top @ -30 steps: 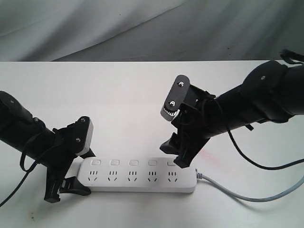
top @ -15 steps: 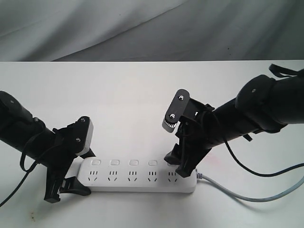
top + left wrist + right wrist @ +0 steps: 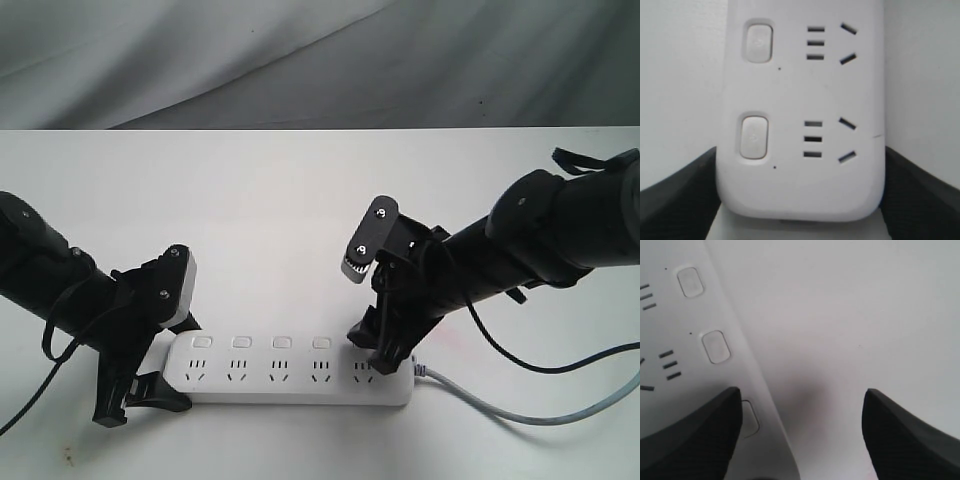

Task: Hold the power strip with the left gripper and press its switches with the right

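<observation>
The white power strip [image 3: 290,372] lies along the table's front, its grey cord [image 3: 500,410] leaving at the right. My left gripper [image 3: 176,356] is shut on the strip's left end; in the left wrist view its black fingers [image 3: 680,195] press both long sides of the power strip [image 3: 800,90], with two switches [image 3: 754,136] in sight. My right gripper [image 3: 366,315] stands partly open and points down at the right end. Its near finger [image 3: 383,350] sits on the fifth switch and hides it. In the right wrist view that finger [image 3: 690,435] overlaps a switch [image 3: 751,419]; the other finger hangs over bare table.
A grey cloth backdrop [image 3: 300,60] rises behind the white table's far edge. A thin black cable [image 3: 30,400] loops from the left arm, another [image 3: 540,360] from the right arm above the cord.
The right arm has dropped and shifted a little, bringing its near finger from the strip's far edge down onto the fifth switch. The left gripper has not moved.
</observation>
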